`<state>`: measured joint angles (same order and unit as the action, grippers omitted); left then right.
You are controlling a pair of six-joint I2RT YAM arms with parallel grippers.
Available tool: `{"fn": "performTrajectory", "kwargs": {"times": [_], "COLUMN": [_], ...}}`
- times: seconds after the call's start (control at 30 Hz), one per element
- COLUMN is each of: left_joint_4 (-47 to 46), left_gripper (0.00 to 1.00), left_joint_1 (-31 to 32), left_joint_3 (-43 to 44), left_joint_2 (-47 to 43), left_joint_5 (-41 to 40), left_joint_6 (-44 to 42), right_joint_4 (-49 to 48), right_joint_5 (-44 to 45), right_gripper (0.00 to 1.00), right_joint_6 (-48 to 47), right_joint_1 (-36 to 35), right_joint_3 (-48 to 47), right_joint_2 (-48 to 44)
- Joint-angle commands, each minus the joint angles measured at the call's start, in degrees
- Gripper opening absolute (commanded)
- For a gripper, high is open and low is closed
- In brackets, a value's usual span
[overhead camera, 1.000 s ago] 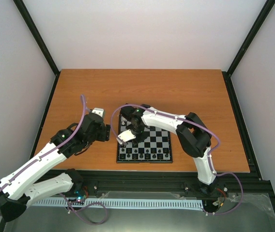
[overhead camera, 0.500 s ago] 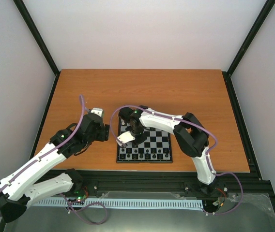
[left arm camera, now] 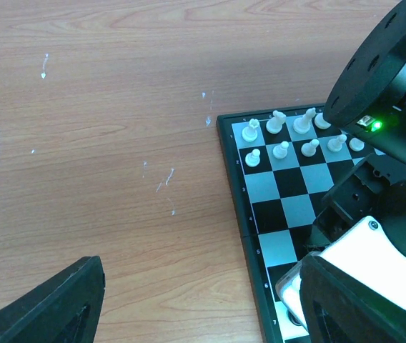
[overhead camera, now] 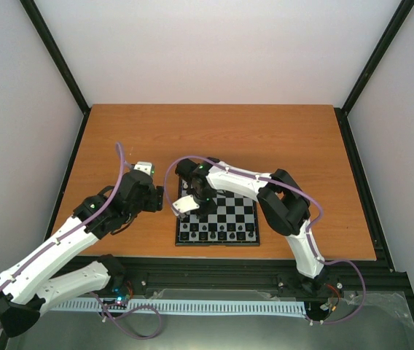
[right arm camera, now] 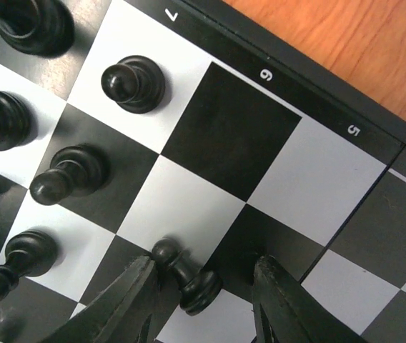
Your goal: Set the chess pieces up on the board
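Observation:
The board (overhead camera: 240, 211) lies at the table's middle near edge. Black chess pieces (overhead camera: 221, 232) stand along its near rows. In the right wrist view my right gripper (right arm camera: 203, 289) is open low over the board (right arm camera: 224, 128), near its left edge. A black pawn (right arm camera: 189, 279) lies tilted between the fingers, its head against the left finger (right arm camera: 128, 293) and apart from the right one. More black pawns (right arm camera: 133, 82) stand beside it. My left gripper (left arm camera: 203, 314) is open and empty over bare wood left of the board (left arm camera: 281, 179). White pieces (left arm camera: 281, 136) fill its far rows.
My right arm (overhead camera: 265, 191) arches over the board's far half and hides pieces there. Its wrist (left arm camera: 382, 179) fills the right of the left wrist view. Black frame posts (overhead camera: 356, 168) edge the orange table (overhead camera: 214, 135).
My right gripper has shifted a little left over the board's left columns. My left arm has edged slightly left and back.

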<state>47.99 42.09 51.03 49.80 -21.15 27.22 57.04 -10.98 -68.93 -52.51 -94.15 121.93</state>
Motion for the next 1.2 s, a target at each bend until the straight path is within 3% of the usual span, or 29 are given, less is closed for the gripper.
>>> {"fn": "performTrajectory", "kwargs": {"times": [0.0,0.47,1.17], "left_joint_4": [-2.12,-2.46,-2.59], "left_gripper": [0.77,0.77,0.77], "left_joint_1": [0.08,0.10,0.09], "left_joint_3": [0.40,0.32,0.16], "left_joint_2": [-0.38,-0.26,-0.27], "left_joint_5": [2.29,3.26,3.48], "left_joint_6": [-0.28,-0.59,-0.41], "right_joint_4": [0.46,3.61,-1.60], "right_joint_5": [-1.18,-1.30,0.60], "right_gripper": [0.36,0.33,0.29], "right_joint_6": [3.35,2.31,4.02], "right_joint_1": [-1.19,-0.93,-0.94], "right_joint_3": [-1.45,2.24,6.19], "right_joint_2": [2.62,-0.10,-3.26]}}
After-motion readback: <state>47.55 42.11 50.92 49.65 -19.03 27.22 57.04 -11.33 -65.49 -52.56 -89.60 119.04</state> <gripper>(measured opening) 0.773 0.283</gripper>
